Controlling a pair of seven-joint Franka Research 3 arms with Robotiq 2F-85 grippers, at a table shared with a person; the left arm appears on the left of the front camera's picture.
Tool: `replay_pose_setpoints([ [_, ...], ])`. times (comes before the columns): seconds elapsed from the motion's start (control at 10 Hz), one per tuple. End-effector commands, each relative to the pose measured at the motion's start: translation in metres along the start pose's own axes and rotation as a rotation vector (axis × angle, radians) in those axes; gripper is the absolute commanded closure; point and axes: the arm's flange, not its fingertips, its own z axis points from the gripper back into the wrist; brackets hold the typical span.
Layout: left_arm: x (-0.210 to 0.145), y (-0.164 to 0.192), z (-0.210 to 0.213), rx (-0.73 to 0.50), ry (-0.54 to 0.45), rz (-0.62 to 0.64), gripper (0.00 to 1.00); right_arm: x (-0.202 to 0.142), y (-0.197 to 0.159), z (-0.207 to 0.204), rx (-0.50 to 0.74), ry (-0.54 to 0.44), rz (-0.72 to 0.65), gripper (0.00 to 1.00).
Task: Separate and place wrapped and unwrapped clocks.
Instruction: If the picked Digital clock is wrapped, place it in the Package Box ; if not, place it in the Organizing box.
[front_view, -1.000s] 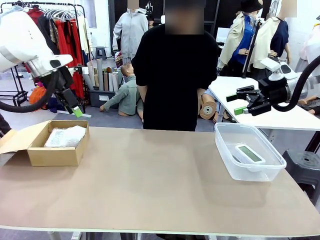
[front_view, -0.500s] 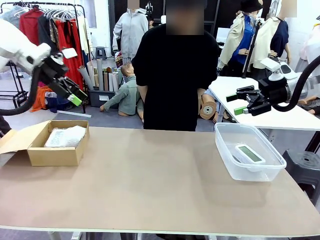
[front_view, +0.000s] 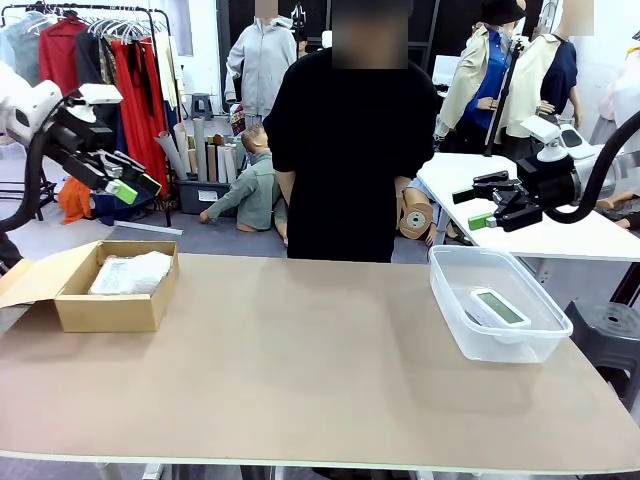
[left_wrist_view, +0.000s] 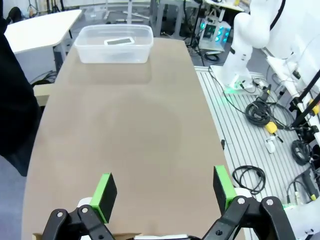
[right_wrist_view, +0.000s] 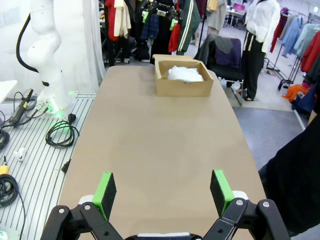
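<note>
Bare tabletop (front_view: 300, 360) nearest. Beyond: wrapped clocks (front_view: 130, 272) in cardboard box (front_view: 110, 310), unwrapped clock (front_view: 498, 306) in clear tub (front_view: 545, 325). Both raised, jaws wide, holding nothing: left tool (front_view: 128, 180), right tool (front_view: 482, 206). Risk: descending sweep clipping tub rim, shifting container.

White clock (front_view: 499, 307) in clear tub (front_view: 452, 270), white bundles (front_view: 131, 272) in brown box (front_view: 110, 311)

The table (front_view: 300, 370) lies open across its middle and near edge. Obstacles sit at its ends: a cardboard box (front_view: 110, 300) at 9 o'clock, a clear tub (front_view: 497, 305) at 3 o'clock. A person (front_view: 350, 150) stands close at 12 o'clock.
</note>
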Motion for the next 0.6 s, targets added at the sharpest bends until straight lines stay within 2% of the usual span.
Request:
replay_pose_setpoints([
  [0.0, -0.003, -0.003, 0.003, -0.012, -0.007, 0.007, 0.00, 0.002, 0.001, 0.001, 0.000, -0.001, 0.003, 0.00],
  [0.1, -0.013, 0.001, -0.005, 0.091, 0.007, -0.105, 0.00, 0.002, 0.001, 0.001, 0.000, -0.001, 0.003, 0.00],
  [0.4, -0.035, -0.004, -0.015, 0.113, -0.091, -0.321, 0.00, 0.002, 0.001, 0.001, 0.000, -0.001, 0.003, 0.00],
  [0.5, -0.041, -0.006, -0.018, 0.170, -0.112, -0.383, 0.00, 0.002, 0.001, 0.001, 0.000, -0.001, 0.003, 0.00],
])
